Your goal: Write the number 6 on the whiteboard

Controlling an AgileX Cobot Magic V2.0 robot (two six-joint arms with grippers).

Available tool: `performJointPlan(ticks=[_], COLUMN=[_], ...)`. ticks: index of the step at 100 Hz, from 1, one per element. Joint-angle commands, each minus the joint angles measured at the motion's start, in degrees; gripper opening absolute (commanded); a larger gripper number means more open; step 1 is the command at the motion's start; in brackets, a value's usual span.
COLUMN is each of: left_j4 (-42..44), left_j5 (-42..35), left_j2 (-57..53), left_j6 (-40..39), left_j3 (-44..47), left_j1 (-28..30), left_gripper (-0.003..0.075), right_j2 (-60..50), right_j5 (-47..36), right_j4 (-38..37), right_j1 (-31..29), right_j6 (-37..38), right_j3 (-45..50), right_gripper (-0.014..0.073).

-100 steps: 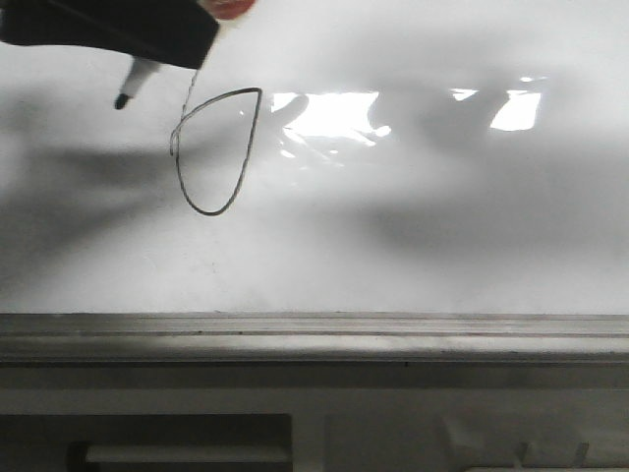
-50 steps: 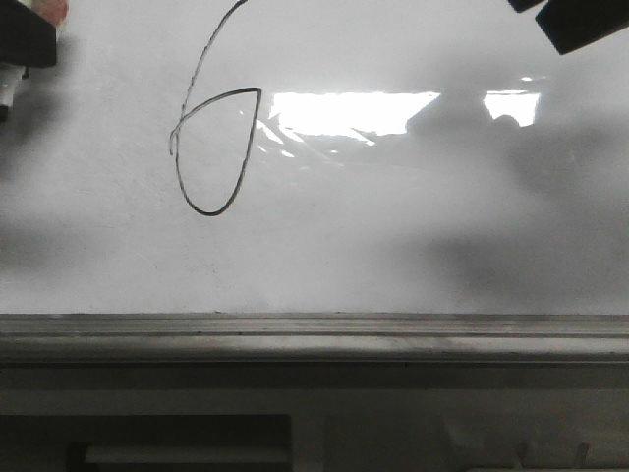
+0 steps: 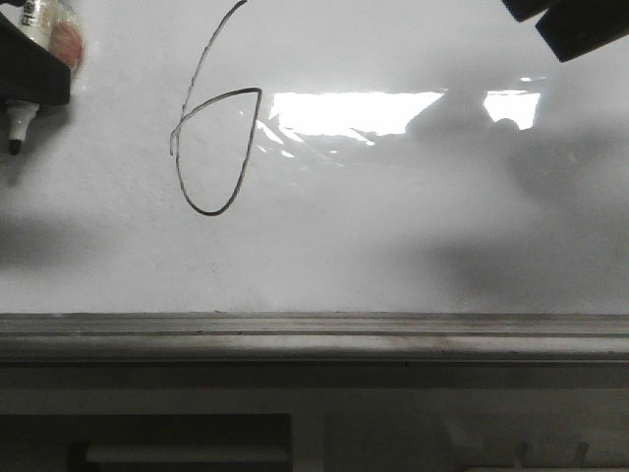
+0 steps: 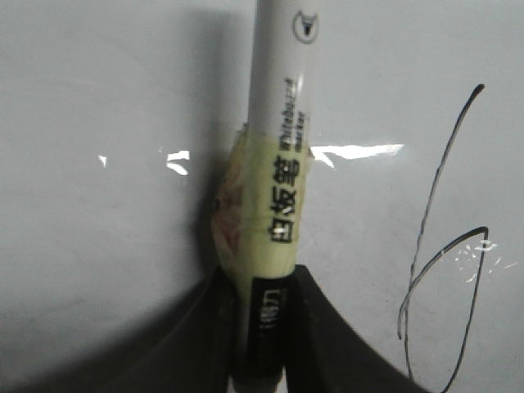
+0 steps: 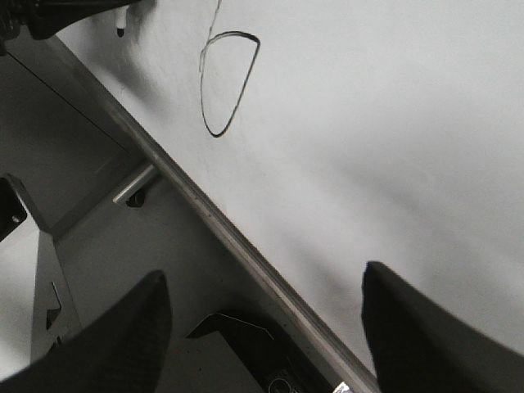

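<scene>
The number 6 (image 3: 211,138) is seen drawn on the whiteboard (image 3: 393,246), in the left half of the board, well above the grey ledge (image 3: 314,334) along its lower edge. Its thin stem is cut off by the top of the front view, and its pointed loop is closed. The writing step is therefore judged complete, and the step in hand is judged to be the retreat from the board.

The marker (image 4: 282,164) is clamped by the left gripper (image 4: 262,344), whose fingers are pressed against the taped barrel. In the front view the marker's black tip (image 3: 15,146) is held beside the picture's left edge, well apart from the figure, and whether it touches the surface cannot be told.

The right gripper (image 5: 262,327) is spread wide and nothing is held in it; it hangs well above the ledge, away from the figure.

For the next move, a clean withdrawal of the tip from the surface is called for, so that no stray mark is left.
</scene>
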Motion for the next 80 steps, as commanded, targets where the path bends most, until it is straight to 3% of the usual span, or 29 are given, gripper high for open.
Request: performJointPlan(ticks=[1,18,32,45,65,80], left_j4=[0.60,0.33,0.59,2.69,2.93,2.93], left_j5=[-1.12,-2.38,-2.64,-2.25,-2.02,-2.02], left_j2=[-0.11,-0.22,-1.52,-5.28,-15.66,-23.74], left_j6=[-0.32,-0.32,-0.22,1.10,10.58,13.19], left_j3=[-1.59,-1.59,-1.59,-1.59,-0.94,1.67], left_j1=[0.02,0.02,0.02,0.02,0.02,0.02], left_gripper=[0.0092,0.0349,0.0480,0.0495,0.0494,0.0482], right_j2=[-1.05,-1.05,-1.05,-1.64,-5.57,-11.00], right_j5=[-1.46,-1.46,-1.46,-1.81,-5.77,-13.00], right_j4=[2.29,2.29,2.18,1.48,1.50,1.84], right_j1=[-0.33,-0.33,-0.33,-0.33,-0.33,-0.33], right_j6=[-0.26,-0.26,-0.26,-0.26,-0.26,-0.26], right_j3=[-1.17,-1.17,-1.17,-1.17,-0.37,3.51], right_gripper=[0.0447,0.0447,0.0447,0.0447,0.0440,0.0297])
